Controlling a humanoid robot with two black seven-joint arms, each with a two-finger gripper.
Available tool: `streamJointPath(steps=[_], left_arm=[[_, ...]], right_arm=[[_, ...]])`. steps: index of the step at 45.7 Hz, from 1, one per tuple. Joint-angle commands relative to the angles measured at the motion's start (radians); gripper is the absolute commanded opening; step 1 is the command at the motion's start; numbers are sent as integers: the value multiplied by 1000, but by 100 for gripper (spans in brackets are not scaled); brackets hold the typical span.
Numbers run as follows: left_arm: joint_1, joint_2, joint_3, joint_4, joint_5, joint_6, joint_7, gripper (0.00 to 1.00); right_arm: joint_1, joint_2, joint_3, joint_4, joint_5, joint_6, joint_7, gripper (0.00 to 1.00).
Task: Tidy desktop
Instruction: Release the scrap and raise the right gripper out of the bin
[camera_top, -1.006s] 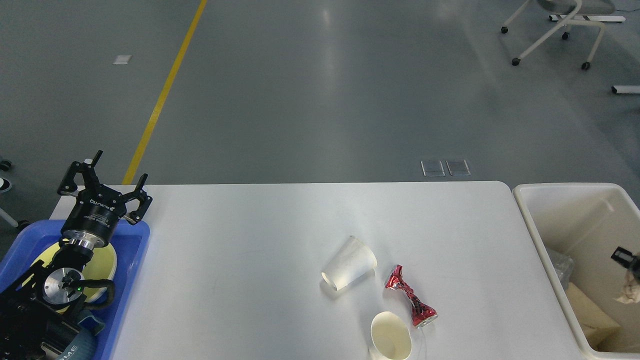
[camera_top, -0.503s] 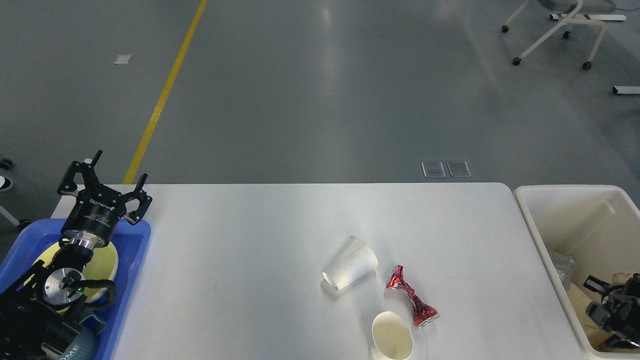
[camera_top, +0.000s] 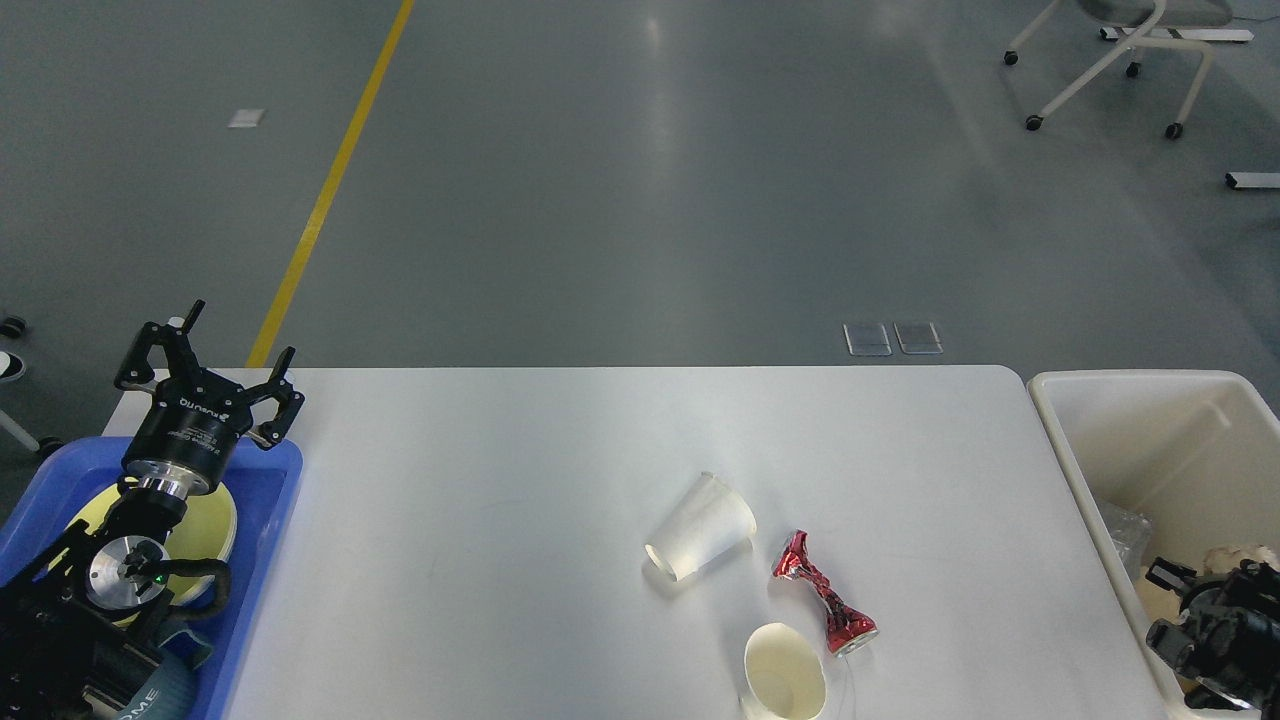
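Observation:
The white desktop (camera_top: 500, 450) fills the lower half of the head view. On it lie a white paper cup (camera_top: 700, 525) on its side, a crushed red can (camera_top: 825, 595) and a cream paper cup (camera_top: 783, 672) near the front edge. My left gripper (camera_top: 243, 332) is open and empty, held above the far end of the blue tray (camera_top: 275, 480). My right gripper (camera_top: 1163, 605) is low inside the cream bin (camera_top: 1075, 450) at the right, fingers apart. A crumpled pale paper (camera_top: 1235, 556) lies just behind it.
A yellow plate (camera_top: 208, 520) lies in the blue tray under my left arm. The bin also holds a clear wrapper (camera_top: 1125, 530) and other pale scraps. A wheeled chair (camera_top: 1110, 60) stands on the floor far back right.
My right gripper has moved down and left, deeper into the bin, and the crumpled paper it carried now lies behind it. The left arm and the items on the desktop have not moved.

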Motion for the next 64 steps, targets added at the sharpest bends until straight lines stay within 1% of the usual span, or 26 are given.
streamJointPath(steps=[1,24,28,32,39,44,48,55,60,64], left_arm=[[0,0,0,0,0,0,-1,96],[0,0,0,0,0,0,0,96],[0,0,0,0,0,0,0,96],[0,0,0,0,0,0,0,96],[0,0,0,0,0,0,0,96],[0,0,0,0,0,0,0,96],[0,0,0,0,0,0,-1,96],[0,0,0,0,0,0,0,96],[0,0,0,0,0,0,0,96],[0,0,0,0,0,0,0,96]], right_arm=[[1,0,0,2,-2,-4,0,100],[21,-9,-3,20,-19,8,0,100],[73,-21,-14,62,-23,17,-1,100],[174,-73,-23,163,-62,63,-7,100],[426,-188,-40,396,-186,204,-15,100],[617,-224,-107,509,-226,360,-17,100],[763,-211,-173,549,-227,512,-15,100],[1067,-196,-229,672,-224,823,-15,100],[1256,-142,-264,759,-226,983,-14,100],[1404,-113,-305,858,-217,1081,-15,100]])
